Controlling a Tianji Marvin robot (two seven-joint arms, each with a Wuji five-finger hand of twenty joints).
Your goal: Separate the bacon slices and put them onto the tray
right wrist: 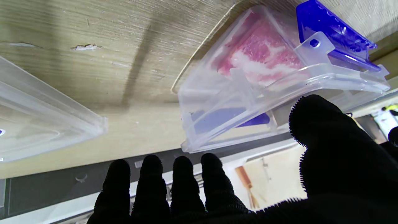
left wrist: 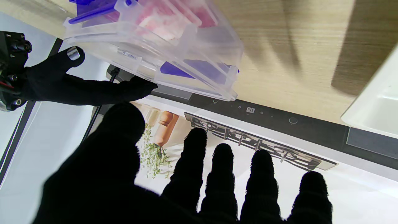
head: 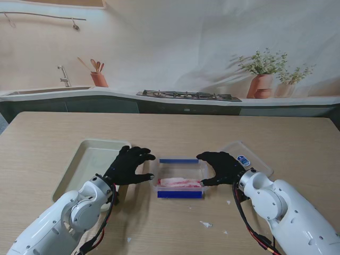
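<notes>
— Bacon (head: 179, 183) sits in the clear container (head: 180, 184) with blue clips, at the centre of the frame on the table (head: 170, 133). None of it lies on the tray (head: 85, 162) at centre left, as far as the stand view shows, so I judge the separating has not begun.

— And the robot hands?

— Left robot hand (head: 129, 165) is just left of the container with fingers spread and nothing in them. Right robot hand (head: 220, 167) is at the container's right end, also spread and holding nothing; its thumb reaches to the rim, near the end of the slices. Whether it touches the meat, I cannot tell.

— What sits at centre right?

— A clear lid (head: 249, 159) with a small blue label (already off the container, it seems), lying flat beside the right arm.

— So which step is this?

— The reach for a first slice, in my judgement. Next, one robot hand should pinch the top slice at an end and peel it up, while the other steadies the light container so it does not lift too.

— Any risk?

— Slices look pressed together in the right wrist view, so two may rise at once.
</notes>
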